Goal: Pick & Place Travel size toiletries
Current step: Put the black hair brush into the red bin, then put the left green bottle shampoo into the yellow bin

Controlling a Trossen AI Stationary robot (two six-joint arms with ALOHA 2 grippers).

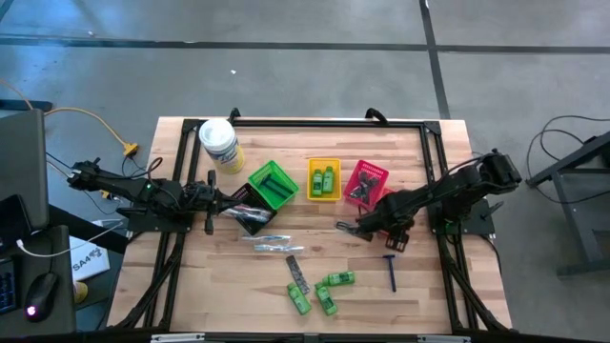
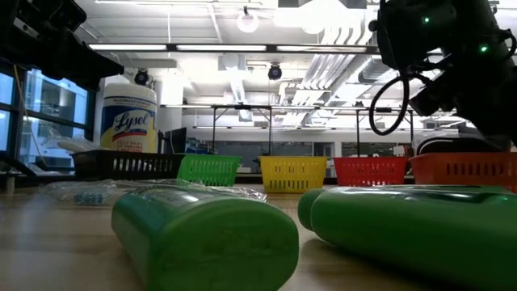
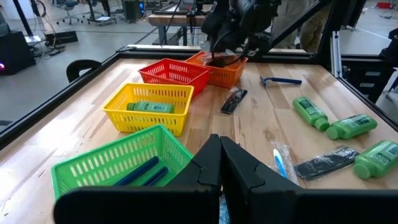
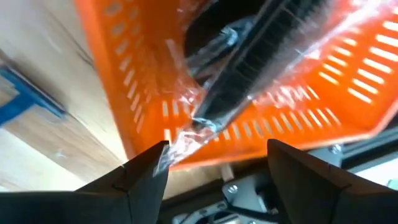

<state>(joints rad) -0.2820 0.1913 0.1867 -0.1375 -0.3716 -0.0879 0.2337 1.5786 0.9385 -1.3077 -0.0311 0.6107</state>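
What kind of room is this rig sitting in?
Probably an open lab or workshop: exposed ceiling ducts with strip lights, a bare concrete floor, and other workbenches behind the table.

orange basket [image 1: 393,227]: mostly hidden under right arm, high view | wrapped comb [image 4: 267,62]: blurred, cut off, right wrist view

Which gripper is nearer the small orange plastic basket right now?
Right. The right gripper hangs open directly over the small orange plastic basket, where a clear-wrapped dark comb lies. The left gripper sits shut across the table by the black basket.
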